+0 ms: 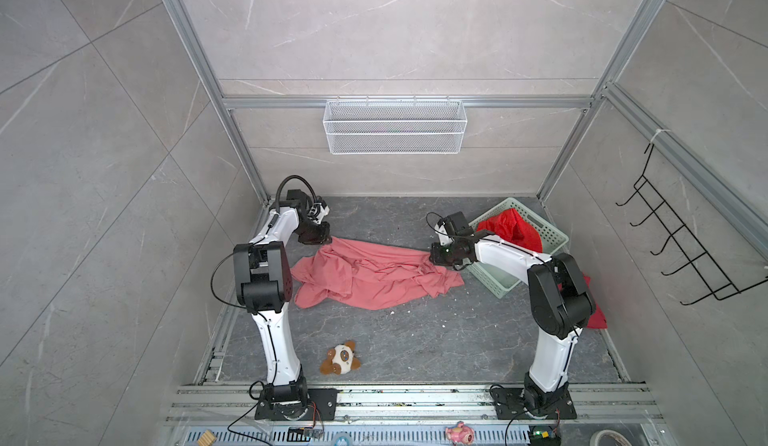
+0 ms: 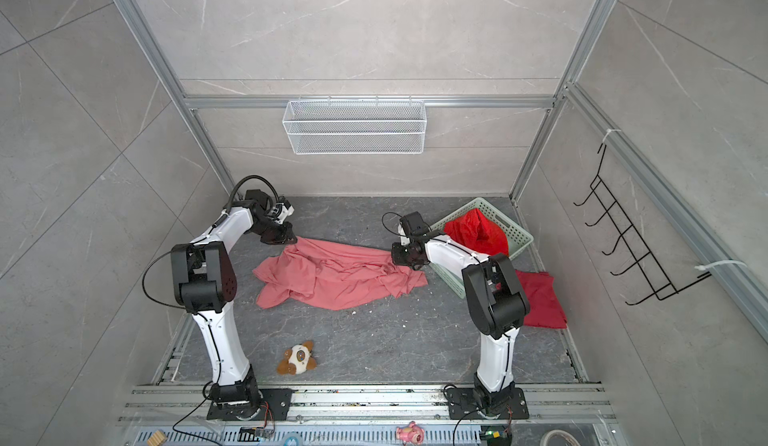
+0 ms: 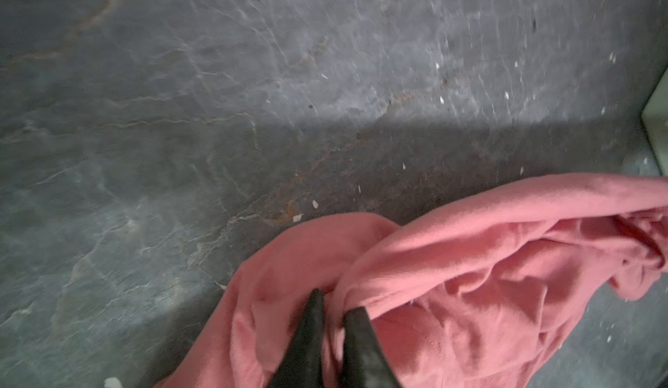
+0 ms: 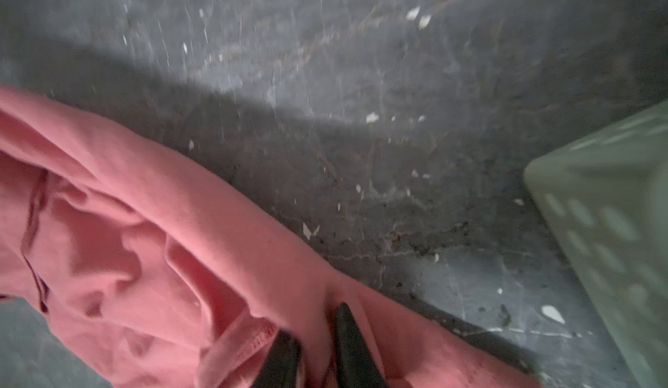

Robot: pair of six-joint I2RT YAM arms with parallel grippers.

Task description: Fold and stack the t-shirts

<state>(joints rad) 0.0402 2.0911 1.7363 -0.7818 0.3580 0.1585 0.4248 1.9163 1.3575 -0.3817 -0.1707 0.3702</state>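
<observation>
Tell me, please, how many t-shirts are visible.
3: pink shirt crumpled at centre; scarlet shirt in the basket; crimson shirt beside the basket, partly behind the right arm. Others may be hidden in the basket.

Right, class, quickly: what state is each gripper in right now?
Left gripper: nearly shut, holding up the salmon-pink t-shirt.
Right gripper: slightly open, holding up the same t-shirt's opposite end.
</observation>
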